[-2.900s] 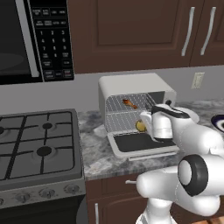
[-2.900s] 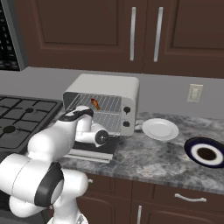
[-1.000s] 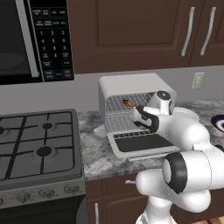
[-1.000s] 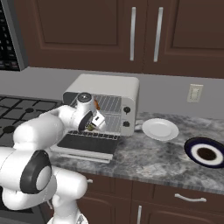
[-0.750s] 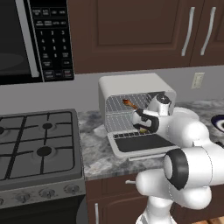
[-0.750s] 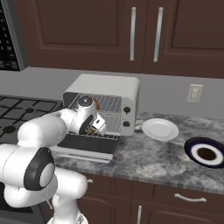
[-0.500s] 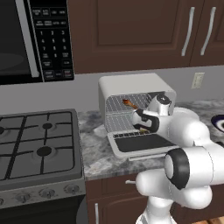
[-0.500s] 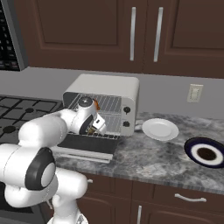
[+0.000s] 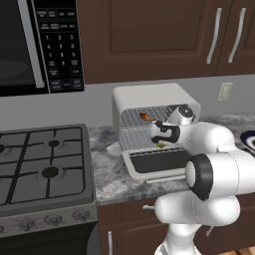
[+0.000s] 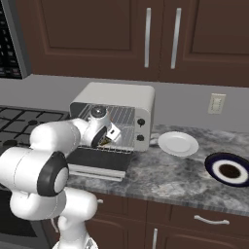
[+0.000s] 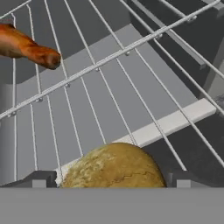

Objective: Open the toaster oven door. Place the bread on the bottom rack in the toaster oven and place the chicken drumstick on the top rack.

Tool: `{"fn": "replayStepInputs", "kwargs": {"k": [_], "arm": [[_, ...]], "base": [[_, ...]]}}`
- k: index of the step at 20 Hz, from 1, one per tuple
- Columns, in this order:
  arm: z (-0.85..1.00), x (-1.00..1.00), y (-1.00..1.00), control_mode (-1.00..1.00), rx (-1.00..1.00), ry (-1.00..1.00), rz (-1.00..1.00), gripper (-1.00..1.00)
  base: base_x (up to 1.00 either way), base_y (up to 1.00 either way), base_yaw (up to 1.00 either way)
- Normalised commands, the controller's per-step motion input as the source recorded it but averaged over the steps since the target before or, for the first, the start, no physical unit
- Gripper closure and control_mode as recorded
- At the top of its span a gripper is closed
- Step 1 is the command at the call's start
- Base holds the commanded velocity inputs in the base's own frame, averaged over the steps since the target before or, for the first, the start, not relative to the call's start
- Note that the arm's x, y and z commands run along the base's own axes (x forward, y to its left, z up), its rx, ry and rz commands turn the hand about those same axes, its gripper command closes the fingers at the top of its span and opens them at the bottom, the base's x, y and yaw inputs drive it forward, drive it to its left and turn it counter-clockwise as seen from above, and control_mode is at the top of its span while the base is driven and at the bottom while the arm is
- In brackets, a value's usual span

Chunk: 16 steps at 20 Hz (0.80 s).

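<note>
I have the gripper [image 11: 112,181] pushed into the mouth of the toaster oven [image 9: 149,97], and in the hand view its two dark fingertips [image 11: 41,178] stand far apart at the bottom edge — the jaws are spread wide. The bread [image 11: 113,166], a rounded golden-brown loaf, sits right between them, filling much of the gap, but I cannot tell whether either tip actually touches it. Nor can I tell whether it is lying on or held above the bottom rack [image 11: 131,131], whose silver wires run away from the jaws toward the back wall. Up and off to the left of the jaws in that same view, the chicken drumstick [image 11: 27,46] lies on the top rack [image 11: 109,57], well apart from the tips and from the bread. From the left base view I see the drumstick as a small orange-brown piece on the upper shelf just beyond the hand, while the toaster oven door [image 9: 158,163] hangs dropped open below the wrist — flat, dark glass facing up. In the right base view the arm reaches in from the left, with a white plate [image 10: 178,143] on the counter [image 10: 194,175] beyond the oven's right side.
</note>
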Motion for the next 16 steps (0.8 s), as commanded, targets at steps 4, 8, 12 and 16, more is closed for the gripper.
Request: {"fn": "replayStepInputs", "kwargs": {"k": [4,8,12,16], "arm": [[0.17,-0.04,-0.44,-1.0,0.02,-0.04,0.02,-1.0],[0.03,-0.15,-0.55,-1.0,0.03,-0.07,0.04,-1.0],[0.07,-0.26,-0.24,-1.0,0.01,-0.02,0.03,-1.0],[0.12,-0.89,0.1,-1.0,-0.01,0.05,0.12,-1.0]], "base": [[0.0,0.0,0.0],[0.0,0.0,0.0],[0.0,0.0,0.0],[0.0,0.0,0.0]]}}
